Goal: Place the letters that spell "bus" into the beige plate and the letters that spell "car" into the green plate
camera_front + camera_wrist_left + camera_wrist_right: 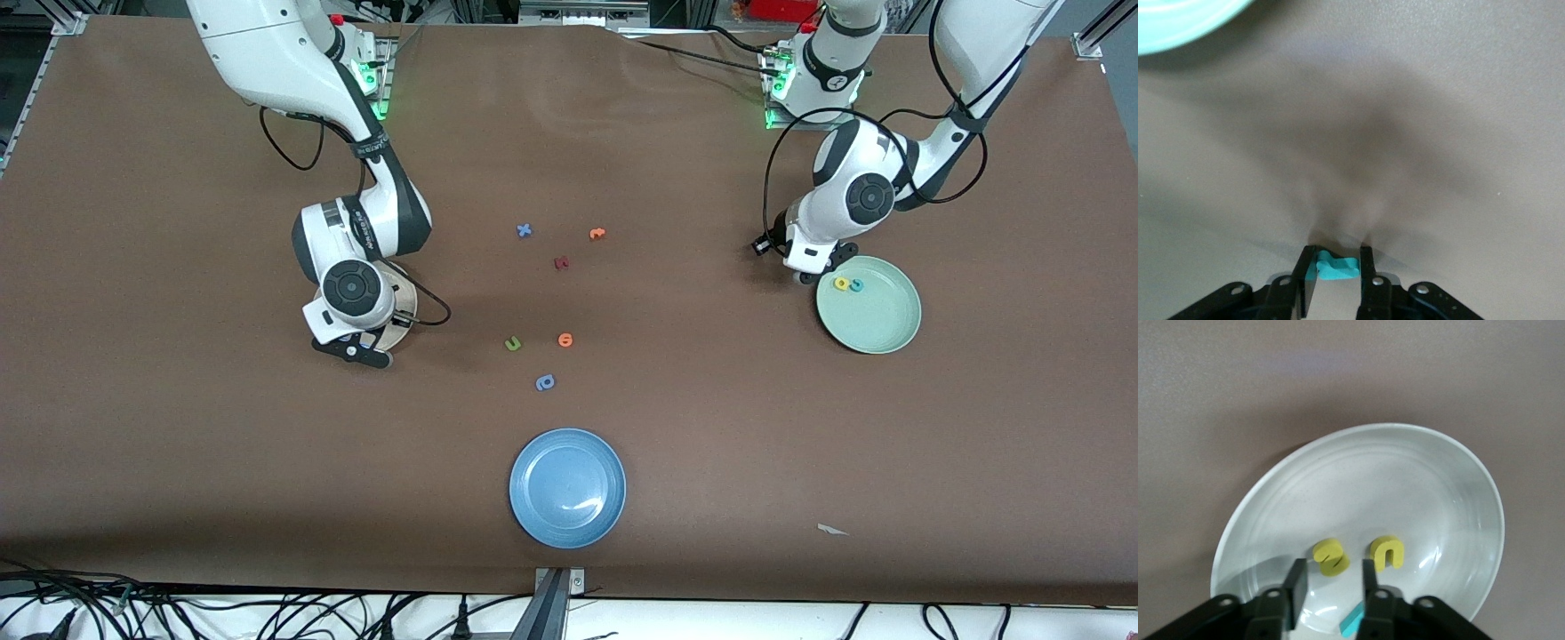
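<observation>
Teal r flat crosswise in left end effector

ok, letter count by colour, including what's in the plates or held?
Yellow letters: 3
Teal letters: 3
Orange letters: 2
Blue letters: 2
Dark red letter: 1
Green letter: 1
Total: 12

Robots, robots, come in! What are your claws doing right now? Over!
Left gripper shut on teal letter, beside green plate. Right gripper over beige plate, part open; yellow s, yellow u inside. Nothing blocking.
</observation>
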`<state>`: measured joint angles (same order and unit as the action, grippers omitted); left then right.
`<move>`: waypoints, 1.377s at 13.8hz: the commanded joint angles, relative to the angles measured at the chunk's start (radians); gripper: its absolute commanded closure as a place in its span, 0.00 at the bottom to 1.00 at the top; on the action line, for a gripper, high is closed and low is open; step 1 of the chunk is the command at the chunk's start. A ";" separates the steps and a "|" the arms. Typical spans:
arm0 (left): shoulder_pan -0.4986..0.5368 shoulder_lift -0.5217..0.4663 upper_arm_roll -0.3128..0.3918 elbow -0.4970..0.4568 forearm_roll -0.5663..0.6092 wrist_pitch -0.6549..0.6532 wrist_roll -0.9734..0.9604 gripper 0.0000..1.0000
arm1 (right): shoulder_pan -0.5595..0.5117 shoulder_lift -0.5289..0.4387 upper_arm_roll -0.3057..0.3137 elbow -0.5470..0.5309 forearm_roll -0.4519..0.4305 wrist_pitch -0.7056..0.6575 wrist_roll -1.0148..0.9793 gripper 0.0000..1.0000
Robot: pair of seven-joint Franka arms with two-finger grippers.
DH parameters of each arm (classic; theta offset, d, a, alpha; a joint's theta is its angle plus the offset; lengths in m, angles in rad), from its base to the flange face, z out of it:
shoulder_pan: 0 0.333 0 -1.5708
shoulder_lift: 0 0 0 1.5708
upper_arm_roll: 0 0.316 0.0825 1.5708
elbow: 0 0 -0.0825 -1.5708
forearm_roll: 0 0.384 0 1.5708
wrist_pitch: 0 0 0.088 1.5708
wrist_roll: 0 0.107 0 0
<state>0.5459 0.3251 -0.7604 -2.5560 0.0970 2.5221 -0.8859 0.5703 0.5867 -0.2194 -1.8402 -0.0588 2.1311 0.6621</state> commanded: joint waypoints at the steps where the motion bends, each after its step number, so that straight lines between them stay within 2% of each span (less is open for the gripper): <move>1: -0.004 0.000 0.007 -0.009 -0.003 0.007 0.010 0.74 | -0.001 -0.022 0.003 0.007 0.000 0.001 -0.006 0.24; 4: -0.004 0.000 0.006 -0.007 -0.003 0.006 0.012 0.74 | -0.003 -0.086 -0.001 0.025 0.000 0.000 -0.021 0.02; 6: -0.001 -0.001 0.006 -0.003 -0.005 -0.006 0.015 0.74 | -0.003 -0.126 -0.009 0.047 0.000 -0.029 -0.057 0.01; 9: 0.005 -0.014 0.003 0.049 -0.005 -0.086 0.019 0.74 | -0.003 -0.143 -0.024 0.189 0.002 -0.245 -0.157 0.01; 11: 0.005 -0.015 0.001 0.143 -0.005 -0.223 0.021 0.74 | -0.006 -0.143 -0.040 0.292 0.004 -0.377 -0.234 0.01; 13: 0.023 -0.012 0.003 0.250 -0.006 -0.381 0.050 0.74 | -0.017 -0.168 -0.064 0.341 0.017 -0.439 -0.310 0.01; 15: 0.084 -0.012 0.004 0.347 -0.011 -0.510 0.141 0.74 | -0.038 -0.230 -0.131 0.348 0.147 -0.482 -0.463 0.01; 16: 0.132 -0.011 0.006 0.376 -0.011 -0.543 0.213 0.74 | -0.040 -0.252 -0.190 0.348 0.215 -0.502 -0.536 0.01; 18: 0.228 -0.008 0.009 0.404 -0.003 -0.548 0.354 0.74 | -0.041 -0.271 -0.291 0.348 0.308 -0.555 -0.712 0.01; 19: 0.256 -0.003 0.018 0.421 0.018 -0.548 0.414 0.74 | -0.040 -0.274 -0.319 0.352 0.336 -0.568 -0.763 0.01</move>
<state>0.7343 0.3187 -0.7460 -2.1636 0.1004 1.9975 -0.5996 0.5327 0.3370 -0.4888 -1.4844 0.2071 1.6010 0.0177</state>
